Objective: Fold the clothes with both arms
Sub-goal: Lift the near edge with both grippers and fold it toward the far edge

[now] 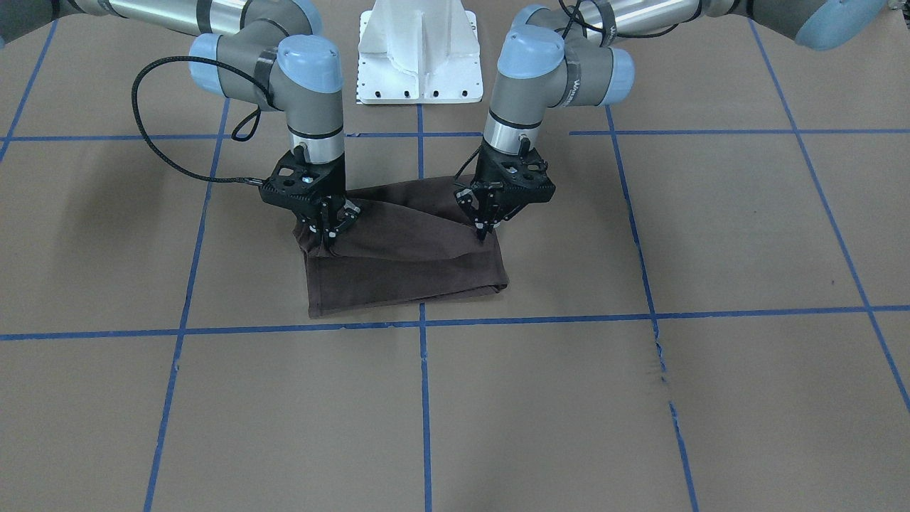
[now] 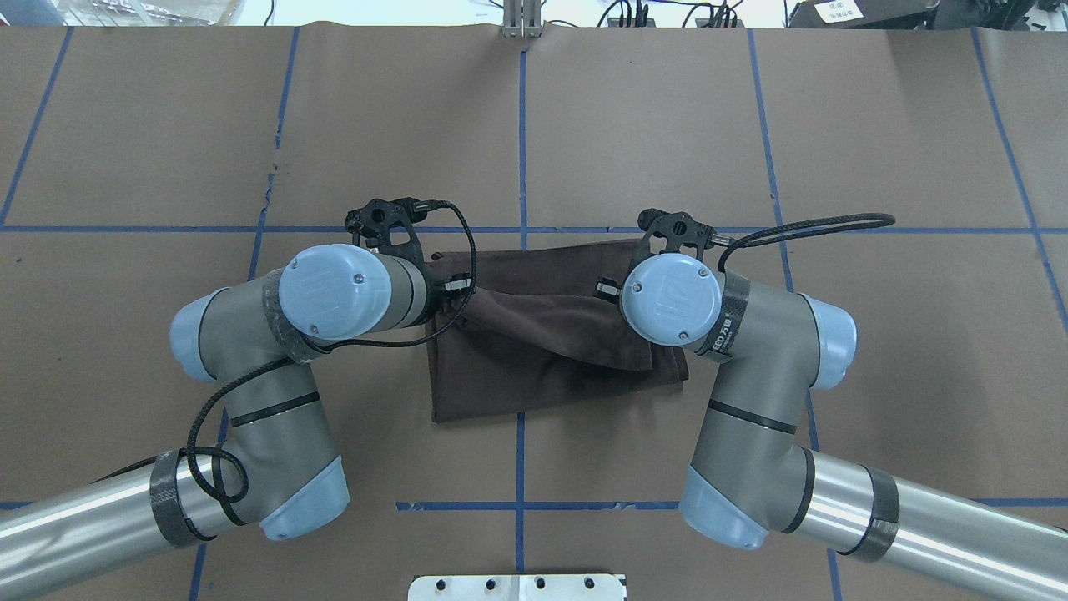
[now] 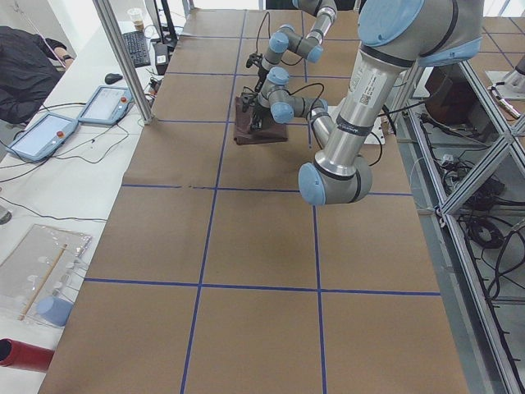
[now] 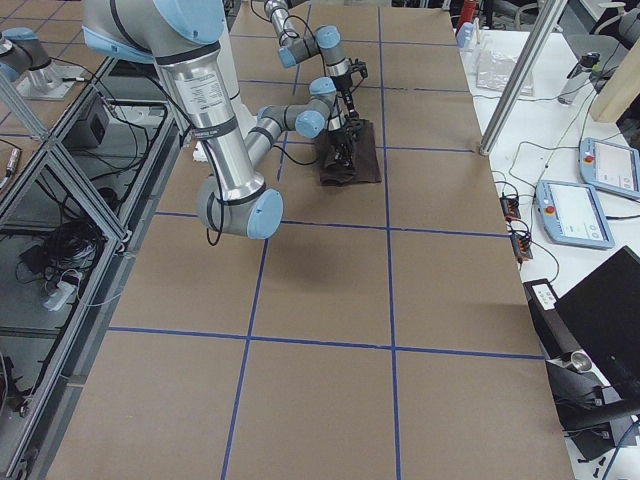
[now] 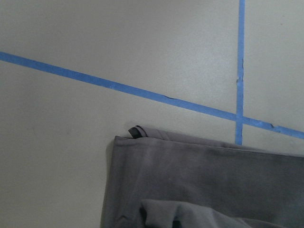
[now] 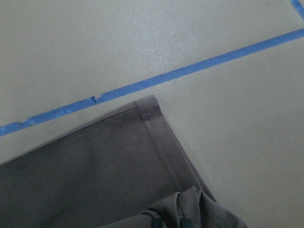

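The dark brown T-shirt (image 1: 405,281) lies folded into a rectangle on the brown table, near the robot's base. A fold across its middle is raised off the lower layer and sags between the two grippers. My left gripper (image 1: 485,232) is shut on one end of that raised fold. My right gripper (image 1: 329,233) is shut on the other end. In the overhead view the shirt (image 2: 534,376) shows between the two wrists, which hide the fingers. Each wrist view shows the flat lower layer (image 5: 204,175) (image 6: 95,175) with bunched cloth at the bottom edge.
The white pedestal base (image 1: 418,57) stands just behind the shirt. Blue tape lines (image 1: 423,323) cross the brown table cover. Teach pendants (image 3: 41,135) and a seated person (image 3: 25,70) are at a side table past the far edge.
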Controlling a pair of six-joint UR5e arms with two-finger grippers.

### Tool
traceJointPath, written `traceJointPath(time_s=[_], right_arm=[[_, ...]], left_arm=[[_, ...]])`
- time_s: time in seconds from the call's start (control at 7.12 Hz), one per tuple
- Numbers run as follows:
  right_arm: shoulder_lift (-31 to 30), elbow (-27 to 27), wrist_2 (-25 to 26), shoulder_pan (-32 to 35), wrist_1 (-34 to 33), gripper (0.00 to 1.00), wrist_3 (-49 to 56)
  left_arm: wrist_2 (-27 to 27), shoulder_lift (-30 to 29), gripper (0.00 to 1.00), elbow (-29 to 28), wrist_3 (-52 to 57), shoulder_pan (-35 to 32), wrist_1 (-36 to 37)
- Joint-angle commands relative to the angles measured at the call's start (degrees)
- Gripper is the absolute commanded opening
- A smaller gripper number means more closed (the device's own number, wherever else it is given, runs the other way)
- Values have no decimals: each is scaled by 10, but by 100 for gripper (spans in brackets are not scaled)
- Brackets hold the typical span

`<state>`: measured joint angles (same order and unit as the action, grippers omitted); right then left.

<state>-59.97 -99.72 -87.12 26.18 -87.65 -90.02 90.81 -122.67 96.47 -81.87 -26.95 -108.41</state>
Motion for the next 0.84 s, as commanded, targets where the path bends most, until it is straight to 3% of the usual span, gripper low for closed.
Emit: traceJointPath(time_s=[0.0,0.14,0.28,0.42,0.7], right_arm=[[2,-13,-36,28,13,100,71],[4,-37,-69,39,10,100,86],[7,-54,-66,35,6,100,86],[22,-52,-40,-1,-6,100,86],[42,-46,59,-66,-52,100,89]], left_arm=[[21,6,100,7,63,-6,-14],[72,15,100,27,109,-28,-14],[101,38,100,49,148,-43,-13],[104,44,100,53,161,-49,-13],[104,45,100,53,160,-50,-14]])
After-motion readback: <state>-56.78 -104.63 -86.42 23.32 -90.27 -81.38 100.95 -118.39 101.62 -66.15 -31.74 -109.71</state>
